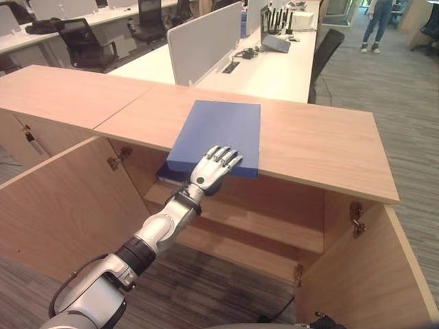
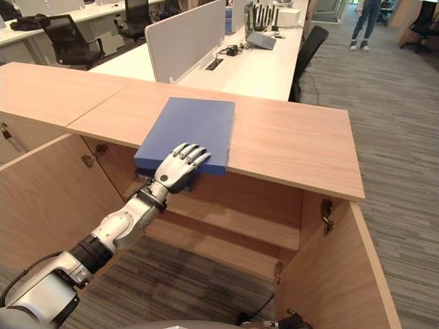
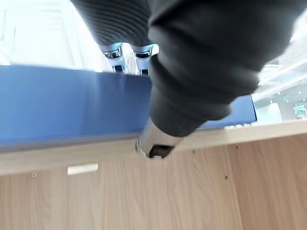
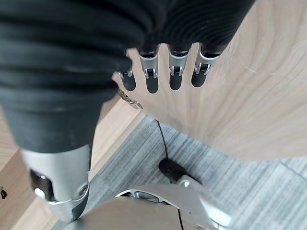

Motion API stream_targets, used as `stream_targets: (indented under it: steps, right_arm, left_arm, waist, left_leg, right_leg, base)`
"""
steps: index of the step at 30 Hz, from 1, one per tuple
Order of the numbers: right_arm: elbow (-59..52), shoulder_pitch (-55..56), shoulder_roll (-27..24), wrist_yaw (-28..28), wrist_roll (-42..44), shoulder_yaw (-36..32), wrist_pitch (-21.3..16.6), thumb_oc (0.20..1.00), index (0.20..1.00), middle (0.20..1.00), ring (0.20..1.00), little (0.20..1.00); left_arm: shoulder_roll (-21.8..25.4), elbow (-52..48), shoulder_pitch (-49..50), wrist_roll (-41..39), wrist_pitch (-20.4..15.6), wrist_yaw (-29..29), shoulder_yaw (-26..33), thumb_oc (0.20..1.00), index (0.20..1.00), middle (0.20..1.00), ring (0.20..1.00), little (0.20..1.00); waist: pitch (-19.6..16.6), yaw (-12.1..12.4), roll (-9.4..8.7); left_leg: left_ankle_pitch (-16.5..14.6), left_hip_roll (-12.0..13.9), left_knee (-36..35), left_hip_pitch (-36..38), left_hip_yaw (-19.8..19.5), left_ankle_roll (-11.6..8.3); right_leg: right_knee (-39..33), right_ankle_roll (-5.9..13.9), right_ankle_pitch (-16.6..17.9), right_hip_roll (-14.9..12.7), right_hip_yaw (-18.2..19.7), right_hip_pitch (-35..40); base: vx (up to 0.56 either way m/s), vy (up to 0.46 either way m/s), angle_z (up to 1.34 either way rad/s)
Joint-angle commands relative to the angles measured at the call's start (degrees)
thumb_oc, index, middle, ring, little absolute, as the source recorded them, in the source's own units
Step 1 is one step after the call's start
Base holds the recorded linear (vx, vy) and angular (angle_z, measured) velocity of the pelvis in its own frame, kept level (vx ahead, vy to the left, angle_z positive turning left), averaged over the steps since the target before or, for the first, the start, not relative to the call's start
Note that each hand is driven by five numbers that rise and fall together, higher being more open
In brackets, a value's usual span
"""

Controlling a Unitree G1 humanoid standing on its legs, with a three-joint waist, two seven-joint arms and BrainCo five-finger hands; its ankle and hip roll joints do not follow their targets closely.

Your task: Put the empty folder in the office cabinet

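A blue folder (image 1: 223,130) lies flat on the wooden cabinet top (image 1: 315,147), its near edge sticking out past the front. My left hand (image 1: 209,171) reaches up from below and is starting to close on that overhanging edge. Its fingers (image 3: 127,55) are on top of the folder (image 3: 57,105) and the thumb (image 3: 153,143) is underneath. Both cabinet doors stand open, showing a shelf (image 1: 274,229) inside with another blue folder at its left end. My right hand (image 4: 163,72) hangs low beside the right door, fingers relaxed and holding nothing.
The left door (image 1: 62,205) and right door (image 1: 374,274) swing out toward me on either side of the opening. Behind the cabinet stands a white desk (image 1: 274,68) with a divider panel (image 1: 206,41) and office chairs. A person (image 1: 377,24) stands far back.
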Motion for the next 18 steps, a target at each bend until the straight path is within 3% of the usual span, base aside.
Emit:
stream_targets:
  steps: [1, 13, 16, 18]
  right_arm:
    - [2.7, -3.2, 0.0, -1.5, -1.3, 1.4, -0.1, 1.0, 1.0, 1.0, 1.0, 1.0]
    - [2.8, -3.1, 0.1, -2.0, -1.5, 1.1, -0.5, 1.0, 1.0, 1.0, 1.0, 1.0]
    - [2.1, -3.0, 0.6, -2.5, -0.8, 0.6, -0.8, 1.0, 1.0, 1.0, 1.0, 1.0]
    - [1.5, -2.7, 1.4, -2.8, 0.2, -0.7, -1.0, 1.0, 1.0, 1.0, 1.0, 1.0]
  left_arm:
    - [2.9, 5.0, -4.7, 1.1, 1.3, -0.1, 1.7, 0.2, 0.2, 0.2, 0.2, 0.2]
    - [1.7, 9.2, -0.9, -2.0, 1.9, 1.7, 2.4, 0.2, 0.2, 0.2, 0.2, 0.2]
    - [0.8, 6.2, 2.8, -6.9, 1.2, 2.2, 5.7, 0.2, 0.2, 0.2, 0.2, 0.2]
    - [-0.9, -1.8, 8.9, -17.1, -1.8, 2.3, 11.7, 0.2, 0.2, 0.2, 0.2, 0.2]
  waist:
    - [1.8, -0.8, -3.65]
    - [1.9, -0.7, -4.01]
    - [2.1, -0.2, -4.35]
    - [2.8, 0.6, -4.96]
  left_leg:
    - [-0.9, -0.3, 5.2, -2.2, -0.3, -3.86]
    - [-0.7, -0.3, 5.3, -2.5, -0.1, -3.91]
    - [-0.6, -0.4, 5.3, -2.7, -0.4, -3.82]
    - [-0.4, -0.7, 5.4, -3.1, -1.0, -3.7]
  right_leg:
    - [0.4, -1.15, -6.8, 2.3, -1.0, 5.5]
    - [0.4, -1.2, -6.7, 2.3, -0.8, 5.4]
    - [0.4, -1.21, -6.6, 2.2, -1.0, 5.4]
    - [0.4, -1.28, -6.5, 2.1, -1.3, 5.4]
  base:
    - [0.0, 0.0, 0.0]
    - [0.0, 0.0, 0.0]
    - [0.0, 0.0, 0.0]
    - [0.01, -0.033, 0.02]
